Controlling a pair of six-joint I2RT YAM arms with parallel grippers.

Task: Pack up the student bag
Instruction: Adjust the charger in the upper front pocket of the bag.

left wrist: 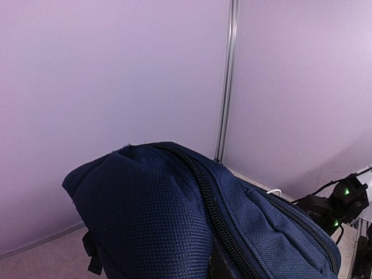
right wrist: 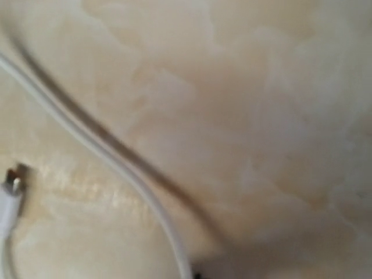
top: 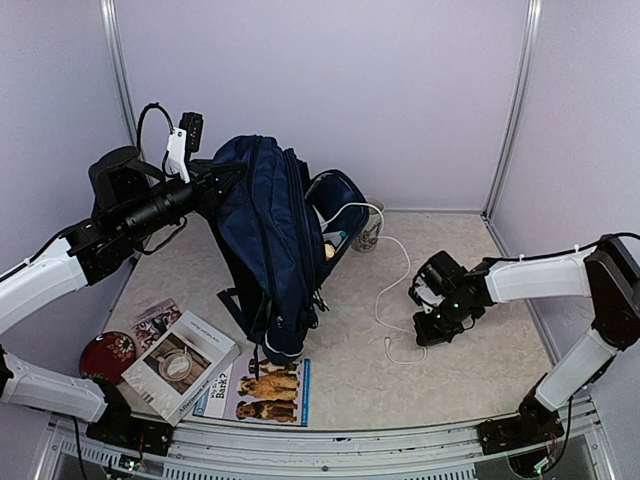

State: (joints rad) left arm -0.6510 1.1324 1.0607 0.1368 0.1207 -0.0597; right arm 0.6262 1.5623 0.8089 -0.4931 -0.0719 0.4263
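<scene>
The student bag (top: 265, 235), a navy-blue backpack, hangs upright over the middle of the table. My left gripper (top: 212, 185) is shut on its top edge, and navy fabric and a zip (left wrist: 192, 221) hide the fingers in the left wrist view. A white cable (top: 397, 285) runs out of the bag's open front pocket and loops across the table. My right gripper (top: 425, 328) is low on the table at the right and is shut on that cable (right wrist: 116, 157). The cable's plug (right wrist: 9, 192) lies loose beside it.
Two books (top: 182, 365) (top: 255, 390), a small booklet (top: 155, 320) and a red round tin (top: 105, 355) lie at the front left. A glass cup (top: 368, 237) stands behind the bag's pocket. Purple walls close in the back and both sides.
</scene>
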